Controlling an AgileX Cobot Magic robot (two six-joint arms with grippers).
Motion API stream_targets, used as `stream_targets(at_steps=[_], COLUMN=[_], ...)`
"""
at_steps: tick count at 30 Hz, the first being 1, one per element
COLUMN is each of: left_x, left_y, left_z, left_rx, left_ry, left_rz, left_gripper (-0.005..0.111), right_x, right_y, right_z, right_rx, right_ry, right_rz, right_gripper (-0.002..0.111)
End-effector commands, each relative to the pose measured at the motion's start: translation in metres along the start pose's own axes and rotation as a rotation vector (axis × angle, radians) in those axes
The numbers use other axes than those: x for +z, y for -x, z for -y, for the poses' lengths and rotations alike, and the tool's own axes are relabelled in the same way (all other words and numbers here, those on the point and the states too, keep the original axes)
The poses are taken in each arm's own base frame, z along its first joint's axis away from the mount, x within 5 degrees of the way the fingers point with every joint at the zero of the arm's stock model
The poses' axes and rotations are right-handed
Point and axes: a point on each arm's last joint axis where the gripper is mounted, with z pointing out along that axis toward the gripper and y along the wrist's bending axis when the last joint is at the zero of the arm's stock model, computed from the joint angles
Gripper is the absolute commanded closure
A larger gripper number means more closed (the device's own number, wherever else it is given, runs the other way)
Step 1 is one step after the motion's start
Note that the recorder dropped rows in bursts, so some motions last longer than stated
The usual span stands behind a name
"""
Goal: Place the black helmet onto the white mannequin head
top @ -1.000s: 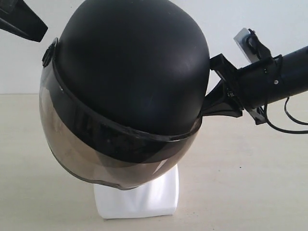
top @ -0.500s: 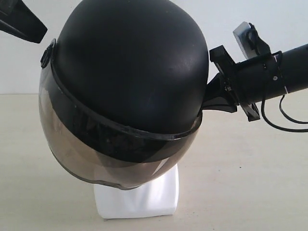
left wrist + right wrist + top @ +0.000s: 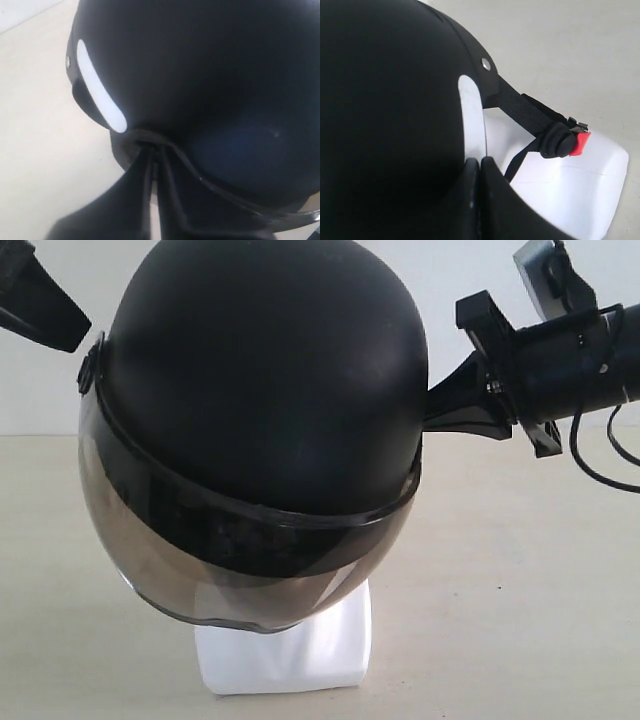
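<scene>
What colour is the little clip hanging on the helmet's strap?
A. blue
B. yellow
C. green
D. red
D: in the right wrist view, the buckle at the end of the strap hanging from the black helmet is bright red.

The right arm [image 3: 585, 365] is a black tube trailing thin black cables [image 3: 578, 445]. Its camera block [image 3: 540, 275] is pale grey, the right gripper [image 3: 430, 410] black.
</scene>
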Motion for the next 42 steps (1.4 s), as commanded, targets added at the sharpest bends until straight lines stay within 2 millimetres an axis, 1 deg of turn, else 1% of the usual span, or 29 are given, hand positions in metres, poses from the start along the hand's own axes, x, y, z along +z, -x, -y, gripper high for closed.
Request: stream_targets(at_steps=[1,6,9,19,27,36,39,42], left_x=[0.007,0.020,0.024,0.024,0.024,0.024,0.024,0.024], left_y=[0.000,-0.005,-0.007,-0.006,-0.002,0.001,0.002,0.003], left_z=[-0.001,-0.002,-0.003,-0.004,-0.005,-0.006,-0.006,-0.006], left_rx=[-0.006,-0.014,-0.017,-0.010,-0.013,-0.009,-0.010,-0.010], left_ry=[-0.009,-0.018,-0.019,-0.004,0.006,0.013,0.014,0.017], left_rz=[-0.028,-0.075,-0.085,-0.075,-0.036,-0.003,0.007,0.020], left_gripper=[0.102,0.102,0.102,0.102,0.102,0.102,0.102,0.102], right_x=[-0.010,-0.015,-0.017,-0.021,-0.020,-0.020,-0.021,-0.027], right_y=[-0.005,-0.006,-0.007,-0.008,-0.011,-0.011,-0.012,-0.012], right_z=[-0.037,-0.046,-0.049,-0.054,-0.049,-0.049,-0.051,-0.056], right_rx=[0.009,-0.002,-0.009,-0.020,-0.031,-0.025,-0.031,-0.053], right_ry=[0.201,0.233,0.239,0.244,0.186,0.183,0.190,0.172], right_rz=[-0.020,-0.011,-0.003,0.005,-0.024,-0.026,-0.031,-0.001], right_gripper=[0.108,0.108,0.108,0.108,0.108,0.108,0.108,0.108])
